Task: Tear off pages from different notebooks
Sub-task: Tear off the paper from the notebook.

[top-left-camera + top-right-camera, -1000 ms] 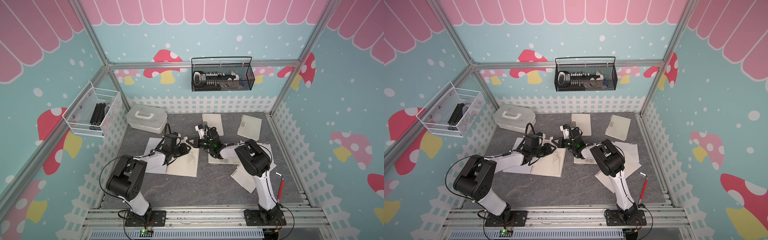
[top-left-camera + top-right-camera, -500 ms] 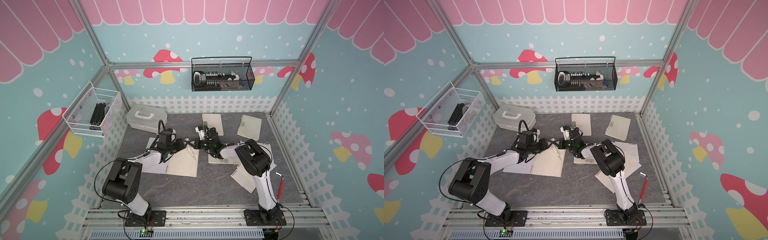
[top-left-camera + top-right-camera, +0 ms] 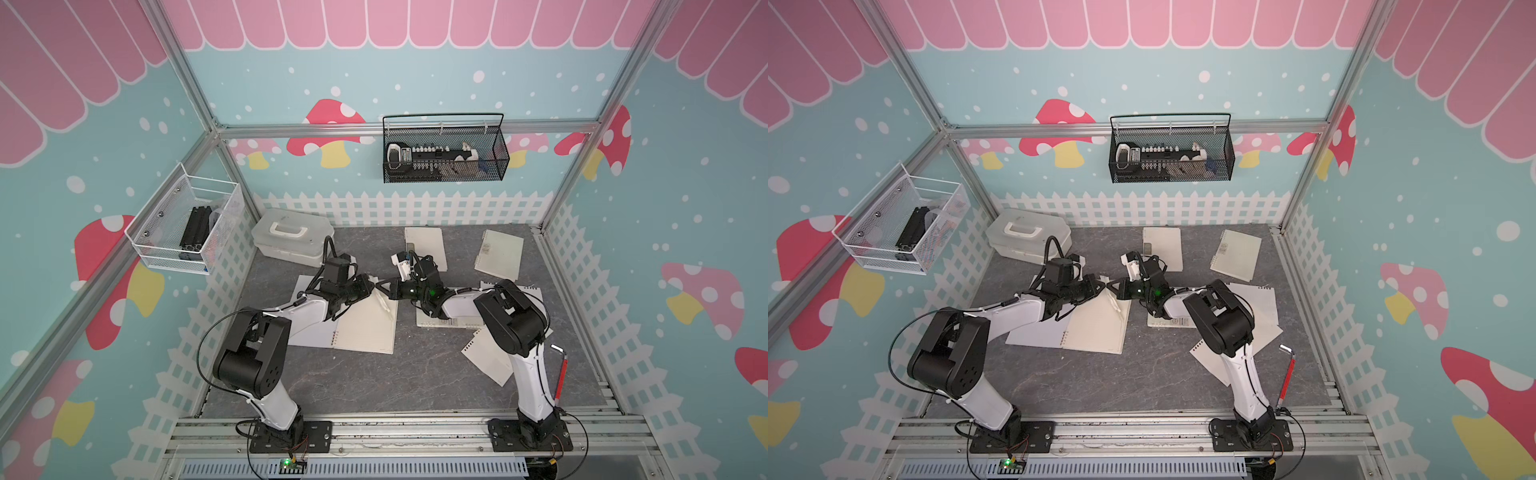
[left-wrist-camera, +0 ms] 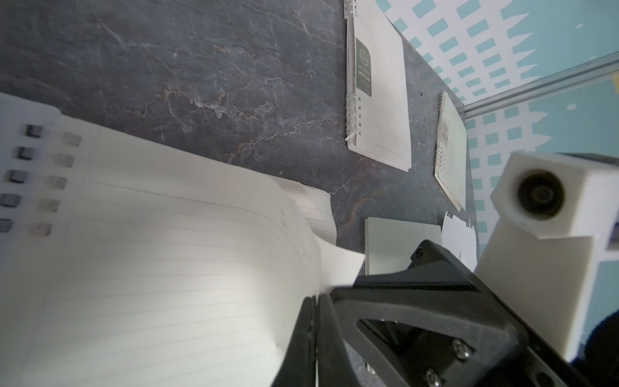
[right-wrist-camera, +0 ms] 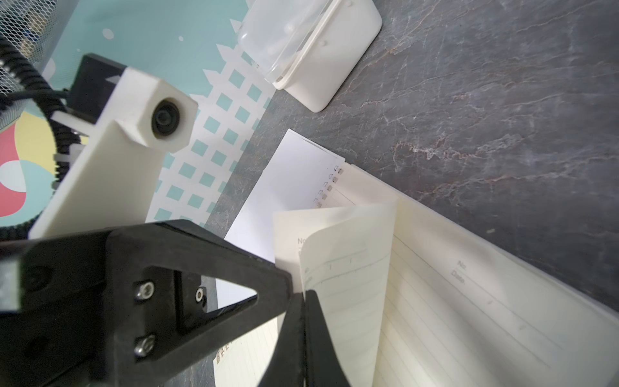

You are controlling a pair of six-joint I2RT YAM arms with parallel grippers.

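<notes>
Curled, faintly lined cream page [image 4: 174, 268]

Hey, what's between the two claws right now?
The lifted page of the open notebook. The left claw and right claw are both shut on its edge, tip to tip, shown in both wrist views.

Left gripper [image 3: 371, 287] and right gripper [image 3: 380, 286] meet at a lifted page [image 3: 383, 302].

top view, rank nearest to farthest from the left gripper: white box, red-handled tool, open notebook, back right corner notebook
1. open notebook, under the left gripper
2. white box, back left
3. corner notebook, back right
4. red-handled tool, front right
</notes>
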